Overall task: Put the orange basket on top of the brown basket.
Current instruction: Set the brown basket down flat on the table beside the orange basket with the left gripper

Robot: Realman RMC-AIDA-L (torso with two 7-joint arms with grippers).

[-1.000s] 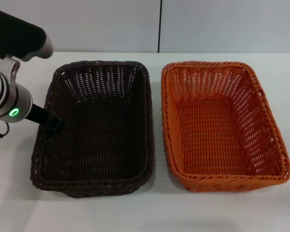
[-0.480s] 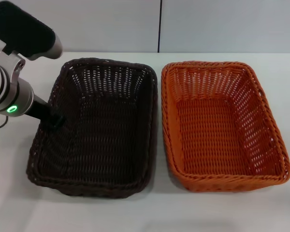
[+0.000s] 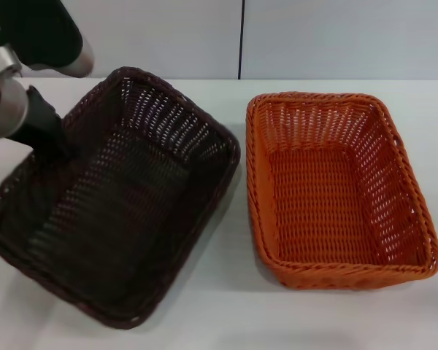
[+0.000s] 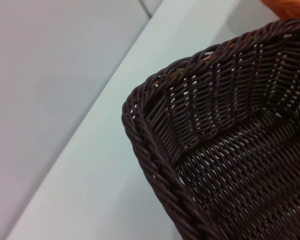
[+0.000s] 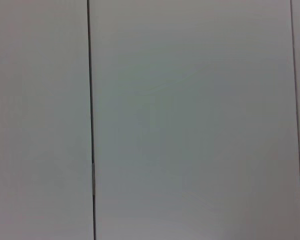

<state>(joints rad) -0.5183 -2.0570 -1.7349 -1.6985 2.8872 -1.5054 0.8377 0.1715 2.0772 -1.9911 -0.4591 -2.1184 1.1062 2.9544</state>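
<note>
Head view: left tool [image 3: 58, 149] grips the brown basket [image 3: 124, 211] by its left rim, basket turned askew above the white worktop [image 3: 233, 306], just left of the orange basket [image 3: 336, 189]

Head looks down; left wrist close on brown basket [image 4: 230, 150]; right faces wall [image 5: 190, 120].

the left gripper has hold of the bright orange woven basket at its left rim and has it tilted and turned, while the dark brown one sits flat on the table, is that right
Not quite: you have the baskets mixed up. In the head view the left gripper holds the very dark brown woven basket at its left rim, tilted and turned, while the bright orange woven basket sits flat on the white table.
</note>
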